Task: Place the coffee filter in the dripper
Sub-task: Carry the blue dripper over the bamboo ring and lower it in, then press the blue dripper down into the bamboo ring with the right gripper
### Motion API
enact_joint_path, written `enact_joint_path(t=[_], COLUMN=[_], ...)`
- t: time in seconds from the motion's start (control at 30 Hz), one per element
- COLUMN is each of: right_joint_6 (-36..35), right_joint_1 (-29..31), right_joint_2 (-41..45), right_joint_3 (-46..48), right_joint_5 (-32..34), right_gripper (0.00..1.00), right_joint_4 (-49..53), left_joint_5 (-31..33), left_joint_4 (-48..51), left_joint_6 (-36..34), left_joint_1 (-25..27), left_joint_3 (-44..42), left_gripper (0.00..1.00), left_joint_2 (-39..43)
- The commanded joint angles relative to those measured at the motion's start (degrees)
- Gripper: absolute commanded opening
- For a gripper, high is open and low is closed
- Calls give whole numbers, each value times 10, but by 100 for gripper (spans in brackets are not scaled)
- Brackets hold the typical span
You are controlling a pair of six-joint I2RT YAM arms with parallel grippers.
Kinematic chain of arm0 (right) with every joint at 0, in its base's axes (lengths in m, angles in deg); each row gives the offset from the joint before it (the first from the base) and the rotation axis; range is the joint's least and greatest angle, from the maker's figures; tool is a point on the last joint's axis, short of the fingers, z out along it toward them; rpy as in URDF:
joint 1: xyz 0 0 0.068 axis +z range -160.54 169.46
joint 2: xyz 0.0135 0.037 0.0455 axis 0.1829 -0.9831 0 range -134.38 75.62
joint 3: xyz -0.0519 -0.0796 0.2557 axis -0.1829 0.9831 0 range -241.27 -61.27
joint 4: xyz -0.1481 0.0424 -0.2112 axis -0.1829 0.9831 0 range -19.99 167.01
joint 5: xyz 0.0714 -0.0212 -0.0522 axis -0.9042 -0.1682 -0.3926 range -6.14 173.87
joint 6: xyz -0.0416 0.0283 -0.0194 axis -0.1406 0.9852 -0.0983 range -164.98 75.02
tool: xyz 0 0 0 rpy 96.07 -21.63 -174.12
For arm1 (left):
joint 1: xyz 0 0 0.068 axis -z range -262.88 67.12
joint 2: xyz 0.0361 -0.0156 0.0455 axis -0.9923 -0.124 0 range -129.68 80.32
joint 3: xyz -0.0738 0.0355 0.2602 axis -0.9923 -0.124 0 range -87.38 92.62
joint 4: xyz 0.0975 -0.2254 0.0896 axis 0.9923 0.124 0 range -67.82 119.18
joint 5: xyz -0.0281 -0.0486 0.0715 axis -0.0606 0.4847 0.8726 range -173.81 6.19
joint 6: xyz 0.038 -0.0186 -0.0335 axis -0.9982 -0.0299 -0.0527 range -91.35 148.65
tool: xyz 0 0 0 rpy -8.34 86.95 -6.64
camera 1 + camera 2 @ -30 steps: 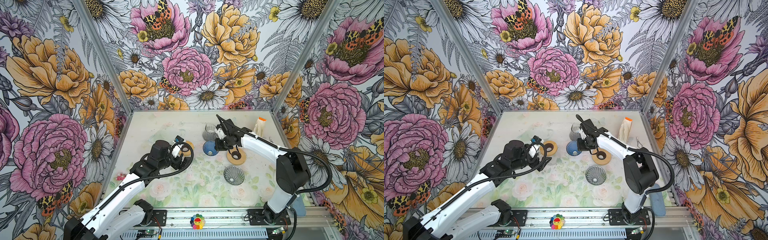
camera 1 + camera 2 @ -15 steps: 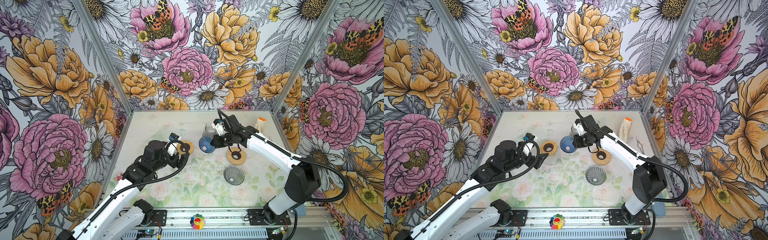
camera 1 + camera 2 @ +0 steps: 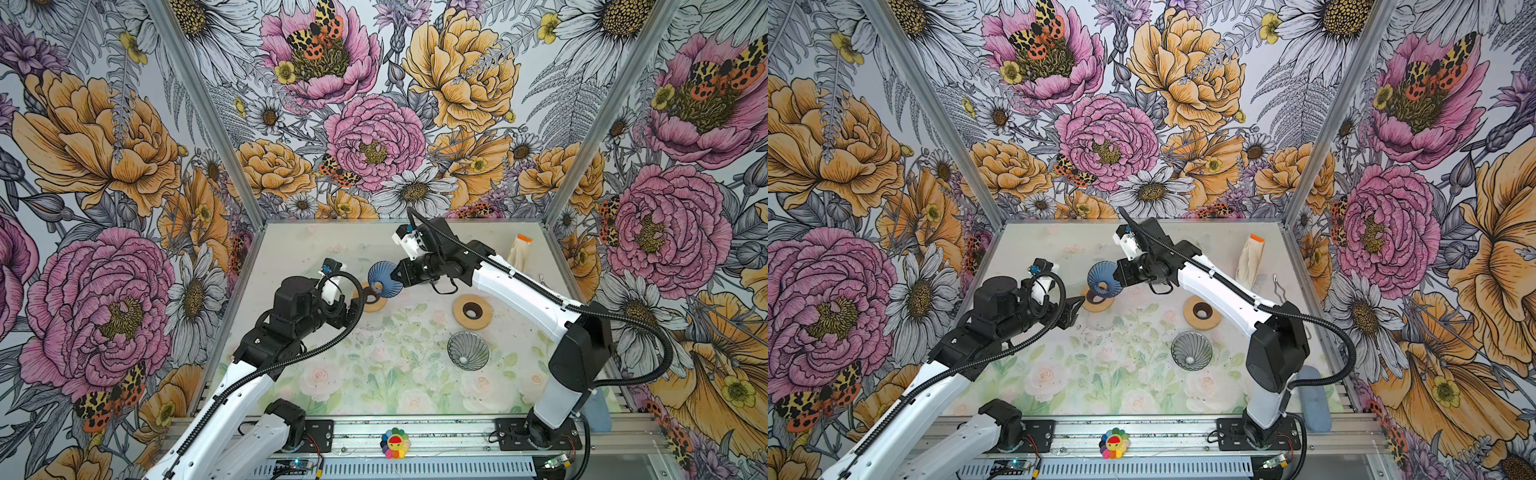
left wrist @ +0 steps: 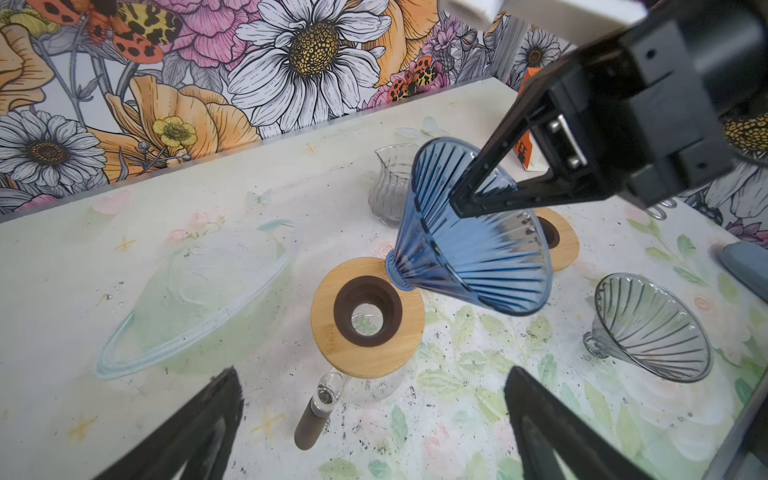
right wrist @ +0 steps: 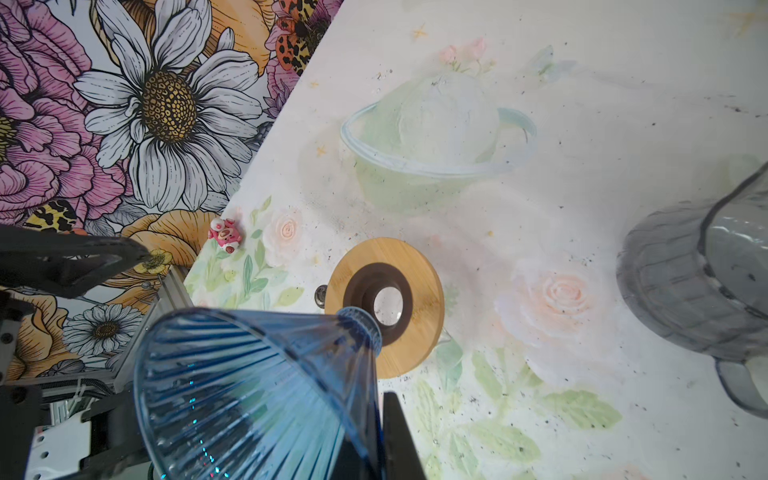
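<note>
blue dripper in right gripper

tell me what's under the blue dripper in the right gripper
A wooden ring holder on a glass server sits below the tip of the blue dripper. The cone covers part of the ring's rim, and the server is mostly hidden.

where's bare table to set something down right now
Most room: the front of the table, between the grey dripper and the rail, and the back-left corner behind the wooden ring. Crowded: around that ring, where the right gripper holds the blue dripper and the open left gripper hovers.
</note>
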Motion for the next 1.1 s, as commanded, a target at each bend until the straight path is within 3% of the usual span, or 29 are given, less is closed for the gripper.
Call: enact_joint_path(t=[0.0,0.33,0.73,1.07], right_joint_6=[12,26,34,14], right_joint_1=[6,17,24,33], right_joint_2=[-28,-82,-102,-108], right_joint_3=[-31,-69,-62,-74], right_joint_5=[-8,-3,10,62], right_gripper=[1,1,1,1], right_joint_4=[-9,-8,-4,43], left_joint_5=[-33,-28,-5,9], left_joint_4=[2,2,6,6], left_joint_6=[12,15,38,72], left_joint_1=[-21,-40,-37,-31], left_joint_3=[0,-6,38,67], left_gripper=[99,99,99,99], left_joint_2=[17,20,-42,-93])
